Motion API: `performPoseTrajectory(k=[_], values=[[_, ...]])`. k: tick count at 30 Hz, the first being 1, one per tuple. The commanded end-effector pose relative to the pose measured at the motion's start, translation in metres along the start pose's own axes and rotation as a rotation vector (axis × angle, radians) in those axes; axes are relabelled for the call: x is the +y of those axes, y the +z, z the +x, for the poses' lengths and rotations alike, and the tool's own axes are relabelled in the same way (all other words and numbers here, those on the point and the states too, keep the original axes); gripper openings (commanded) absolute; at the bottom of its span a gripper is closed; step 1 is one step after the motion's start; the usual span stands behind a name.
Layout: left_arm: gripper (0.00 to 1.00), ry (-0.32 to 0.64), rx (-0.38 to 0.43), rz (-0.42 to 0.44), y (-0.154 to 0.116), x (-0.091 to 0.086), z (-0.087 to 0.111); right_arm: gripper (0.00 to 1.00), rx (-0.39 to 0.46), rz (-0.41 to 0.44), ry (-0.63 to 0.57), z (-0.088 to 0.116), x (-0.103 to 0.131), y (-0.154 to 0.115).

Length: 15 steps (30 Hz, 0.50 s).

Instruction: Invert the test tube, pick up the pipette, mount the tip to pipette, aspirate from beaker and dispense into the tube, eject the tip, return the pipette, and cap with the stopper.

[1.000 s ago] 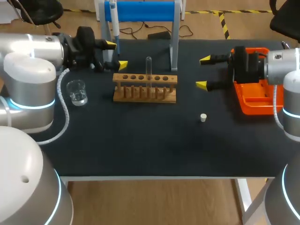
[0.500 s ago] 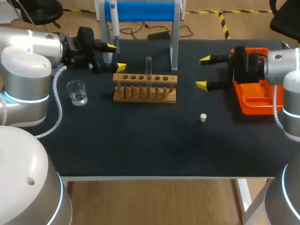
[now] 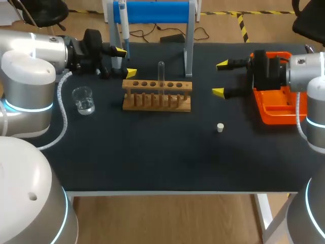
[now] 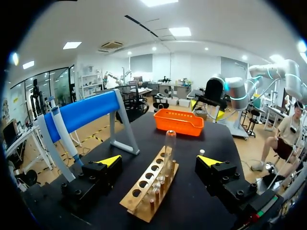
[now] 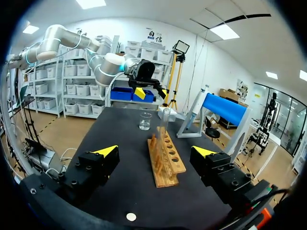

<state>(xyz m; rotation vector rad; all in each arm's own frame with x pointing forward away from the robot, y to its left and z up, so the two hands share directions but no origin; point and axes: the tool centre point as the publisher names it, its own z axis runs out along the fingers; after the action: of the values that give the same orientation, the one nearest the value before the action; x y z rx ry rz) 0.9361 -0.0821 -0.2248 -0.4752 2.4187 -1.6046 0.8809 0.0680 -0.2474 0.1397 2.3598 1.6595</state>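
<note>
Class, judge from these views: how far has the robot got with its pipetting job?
Nothing looks done for sure: whether the tube is already inverted cannot be told. In hand: nothing; left hand and right hand are open and empty. Left: the pipette hangs on its stand, the beaker is untouched, the stopper lies on the table.

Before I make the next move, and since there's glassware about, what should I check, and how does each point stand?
1. Left claw open and empty: ok.
2. Right claw open and empty: ok.
3. Test tube upright in the wooden rack, nothing crowding it: ok.
4. Pipette hanging on the blue stand: ok.
5. Stopper loose on the table, apart from both arms: ok.
6. Tips ready in the orange tray: cannot tell.
</note>
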Motion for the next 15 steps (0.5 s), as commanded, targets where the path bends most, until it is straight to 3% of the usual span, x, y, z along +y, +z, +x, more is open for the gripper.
performPoseTrajectory(k=[1, 15], values=[[1.00, 0.000, 0.000, 0.002, 0.000, 0.000, 0.000, 1.00, -0.001, -0.002, -0.004, 0.001, 0.001, 0.003], [1.00, 0.000, 0.000, 0.002, 0.000, 0.000, 0.000, 1.00, 0.100, -0.089, -0.047, 0.005, 0.034, 0.054]])
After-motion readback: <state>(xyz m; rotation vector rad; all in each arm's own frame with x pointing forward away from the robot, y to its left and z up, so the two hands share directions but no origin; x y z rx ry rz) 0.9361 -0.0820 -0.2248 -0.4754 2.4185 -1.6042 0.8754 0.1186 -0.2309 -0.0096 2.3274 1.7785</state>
